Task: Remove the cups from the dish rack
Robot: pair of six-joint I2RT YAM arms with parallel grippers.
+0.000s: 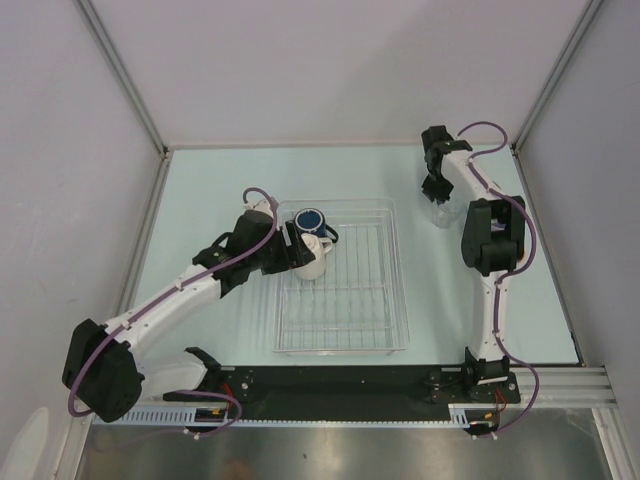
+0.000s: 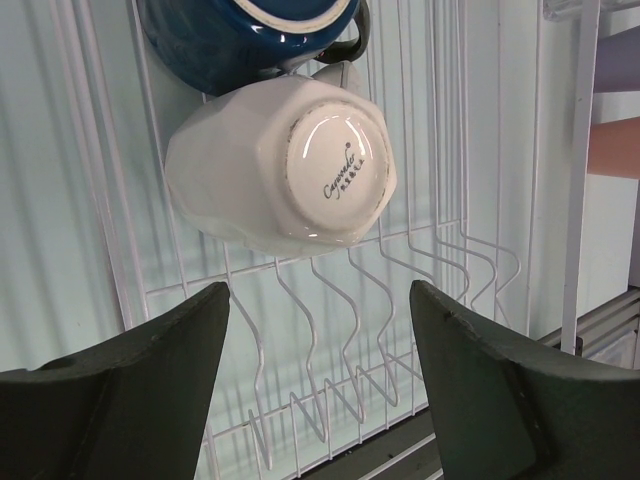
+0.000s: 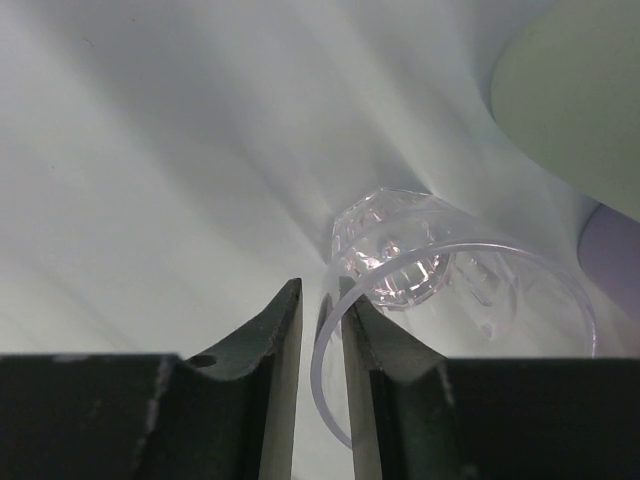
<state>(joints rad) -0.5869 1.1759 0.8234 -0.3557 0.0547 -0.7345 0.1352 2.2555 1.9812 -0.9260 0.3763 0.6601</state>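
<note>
Your R gripper has its jaws a sliver apart astride the rim of the clear glass — can't tell if it's pinching. Glass looks set on the table, right of the dish rack, w/ the sage green tumbler and lavender tumbler near. L gripper is wide open, empty, facing the tipped cream-white mug, which touches the dark blue mug. Rack's nearly done, I'd say — two mugs left.
</note>
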